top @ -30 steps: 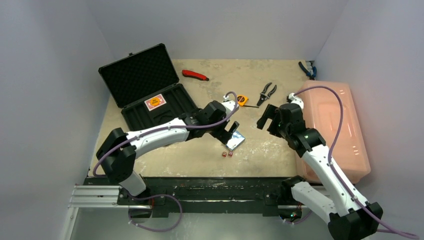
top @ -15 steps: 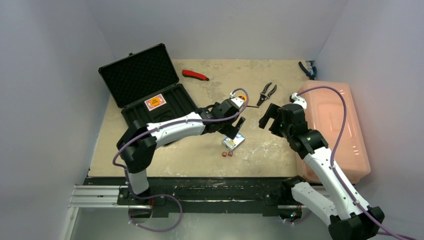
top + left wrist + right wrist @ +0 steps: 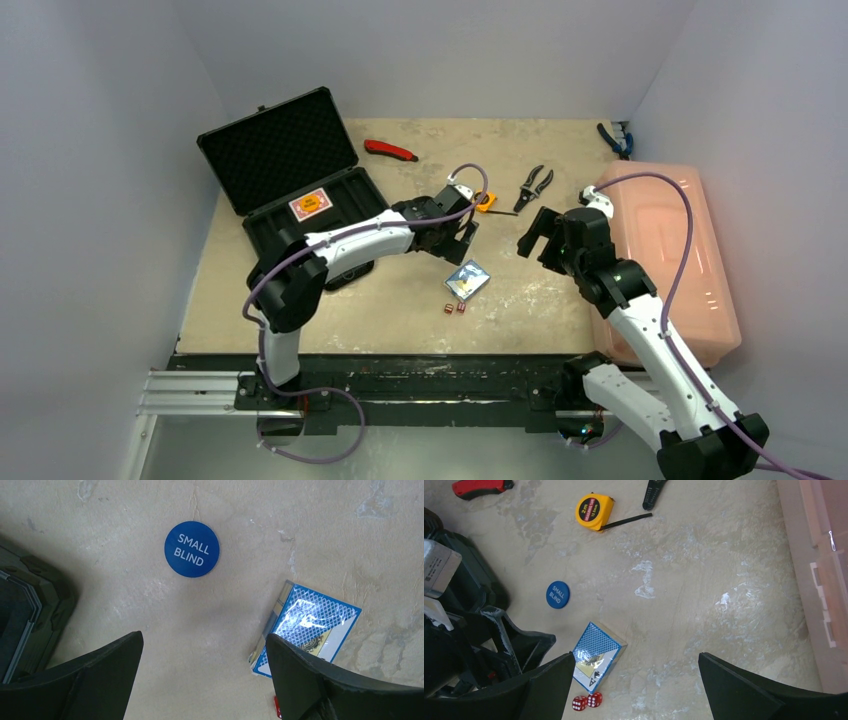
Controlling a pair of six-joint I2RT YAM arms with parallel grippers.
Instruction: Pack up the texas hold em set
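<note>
Currently the left gripper [image 3: 204, 637] hangs over the counter [image 3: 540, 295] with its jaws wide apart and nothing between them. Below it, in the left wrist view, a blue disc [image 3: 192, 549] marked SMALL BLIND lies flat on the bare surface. A blue card deck [image 3: 310, 627] in shiny wrap lies near the disc, and one finger hides its near corner. Two red dice [image 3: 587, 701] sit side by side just beside the deck's near end.

The briefcase [image 3: 285, 165] stands open at the far left of the counter, its foam-lined lid tilted back. A red card deck [image 3: 311, 206] rests in a compartment of its base. The left arm reaches across the case's near right corner, so the disc, the blue deck and the dice all lie outside the case, to its right.

The right gripper [image 3: 636, 656] is also spread open and empty, held above the counter to the right of the blue deck, between it and the pink bin [image 3: 690, 250].

Beyond the disc lies a yellow tape measure [image 3: 594, 511] with a short length of tape pulled out. Black pliers [image 3: 535, 185] lie near it, and a red knife [image 3: 390, 150] lies farther back.
</note>
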